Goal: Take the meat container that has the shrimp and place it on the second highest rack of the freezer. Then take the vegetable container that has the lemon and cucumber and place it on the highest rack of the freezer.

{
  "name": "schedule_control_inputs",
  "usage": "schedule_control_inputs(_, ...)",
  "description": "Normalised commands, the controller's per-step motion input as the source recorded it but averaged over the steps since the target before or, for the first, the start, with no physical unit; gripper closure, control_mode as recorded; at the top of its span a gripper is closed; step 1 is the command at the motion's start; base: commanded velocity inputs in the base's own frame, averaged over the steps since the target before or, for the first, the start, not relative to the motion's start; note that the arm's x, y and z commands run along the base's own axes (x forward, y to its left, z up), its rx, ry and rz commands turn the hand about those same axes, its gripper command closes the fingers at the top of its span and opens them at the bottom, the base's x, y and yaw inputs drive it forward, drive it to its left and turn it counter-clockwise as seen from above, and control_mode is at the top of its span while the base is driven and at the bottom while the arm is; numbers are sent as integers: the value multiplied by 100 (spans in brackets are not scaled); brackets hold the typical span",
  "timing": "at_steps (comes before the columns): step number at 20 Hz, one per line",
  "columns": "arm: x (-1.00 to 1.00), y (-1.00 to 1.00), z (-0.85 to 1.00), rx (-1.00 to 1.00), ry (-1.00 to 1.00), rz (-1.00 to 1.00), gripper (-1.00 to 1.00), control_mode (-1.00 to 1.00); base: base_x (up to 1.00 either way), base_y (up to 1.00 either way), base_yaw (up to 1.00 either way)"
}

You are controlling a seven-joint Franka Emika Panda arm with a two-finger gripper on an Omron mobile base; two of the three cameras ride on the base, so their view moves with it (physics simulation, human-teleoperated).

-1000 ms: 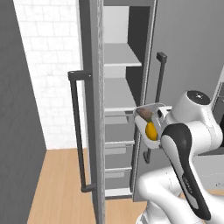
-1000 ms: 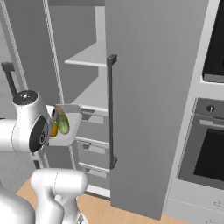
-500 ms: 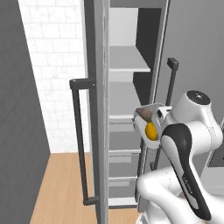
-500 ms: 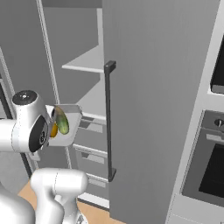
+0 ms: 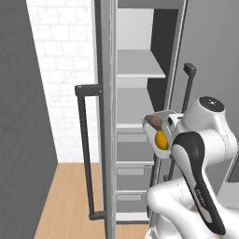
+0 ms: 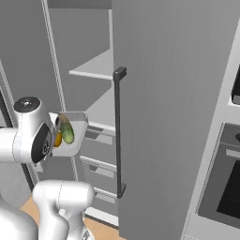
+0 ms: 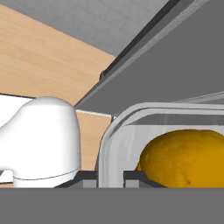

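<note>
My gripper (image 7: 111, 177) is shut on the rim of the clear vegetable container (image 5: 158, 134), which it holds upright in front of the open freezer (image 5: 140, 102). The lemon (image 7: 188, 156) lies against the container wall, and the cucumber (image 6: 67, 130) shows beside the lemon (image 6: 57, 139) in the right base view. The highest rack (image 5: 138, 70) sits above the container's level. The second rack (image 5: 130, 125) lies just behind the container, above grey drawers (image 5: 133, 158). The meat container with the shrimp is out of view.
An open freezer door with a dark bar handle (image 5: 84, 154) stands at the left. The other door, with its handle (image 6: 119, 131), stands close on the right of the held container. A black oven (image 6: 225, 187) is at the far right. Wood floor (image 5: 65, 196) lies below.
The whole picture has shifted, so the base has driven and the freezer sits differently in both base views. The held container keeps its place against the arm, and the grip is unchanged.
</note>
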Motion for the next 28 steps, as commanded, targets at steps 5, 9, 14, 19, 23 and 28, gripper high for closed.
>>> schedule_control_inputs(5, 14, 0, 9, 0, -19, 7, 100, -100, 0, 0, 0)
schedule_control_inputs(9, 16, 0, 63, 0, -9, 3, 100, -100, 0, 0, 0)
schedule_control_inputs(14, 34, 0, 78, 0, 0, 0, 100, -100, 0, 0, 0)
schedule_control_inputs(19, 64, 0, 59, 0, 3, 0, 100, -100, 0, 0, 0)
schedule_control_inputs(23, 70, 0, 10, 0, 0, 0, 100, -100, 0, 0, 0)
schedule_control_inputs(28, 84, 0, 0, 0, -3, 0, 100, -100, 0, 0, 0)
